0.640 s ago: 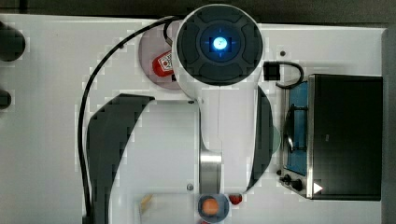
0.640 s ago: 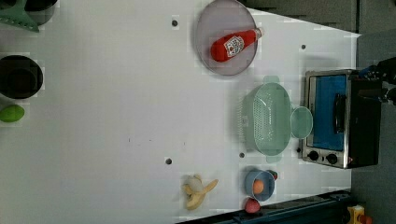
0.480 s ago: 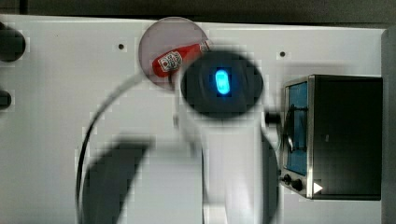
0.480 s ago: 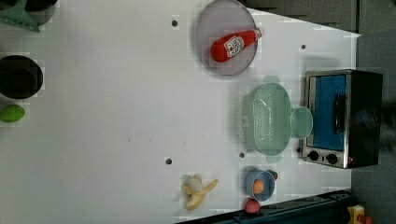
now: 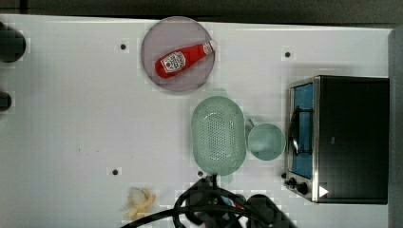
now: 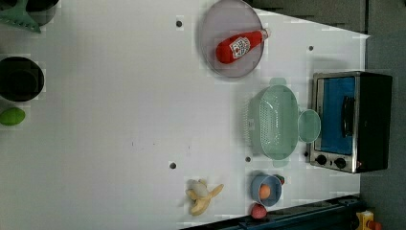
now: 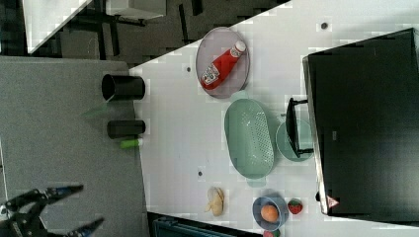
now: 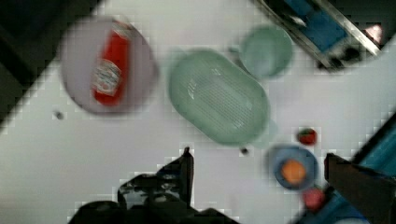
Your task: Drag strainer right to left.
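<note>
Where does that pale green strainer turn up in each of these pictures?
Top view: strainer right of centre, below the ketchup plate.
Left view: strainer right of centre, beside the toaster oven.
Right view: strainer at centre.
Wrist view: strainer at centre.
Shared landmark: the mint mug touching or nearly touching its side.

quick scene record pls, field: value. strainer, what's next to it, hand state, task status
strainer: pale mint-green oval strainer, upright on the white table, nothing touching it
mug: round mint-green mug close against the strainer on the top view's right
toaster oven: toaster oven past the mug, at the top view's right
plate: round plate with a ketchup bottle lying on it, just above the strainer in the top view
hand: hand open, above the table, away from the strainer
task status: drag not yet begun
</note>
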